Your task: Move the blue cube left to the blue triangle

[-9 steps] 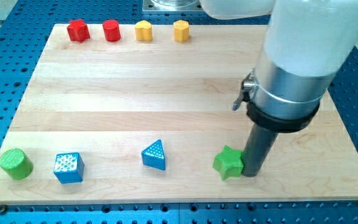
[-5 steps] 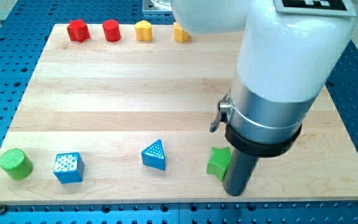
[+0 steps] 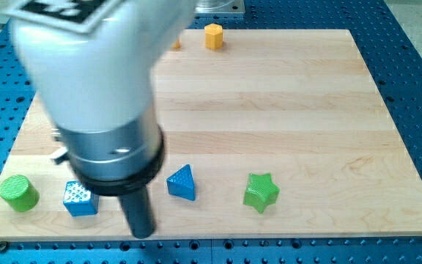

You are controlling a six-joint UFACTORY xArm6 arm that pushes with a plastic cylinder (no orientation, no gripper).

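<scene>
Our rod ends in a plain dark tip, my tip [image 3: 142, 233], with no claw to open or close, so it holds nothing. We see it resting on the wooden board [image 3: 284, 110] near the view's bottom edge, between two blue blocks. Just to its left sits the blue cube [image 3: 79, 199], partly hidden behind the arm's grey collar. Just to its upper right stands the blue triangle [image 3: 182, 182]. Farther right lies a green star [image 3: 260, 192]. At the view's far left sits a green cylinder [image 3: 17, 193]. Near the view's top, we see an orange block [image 3: 213, 35].
</scene>
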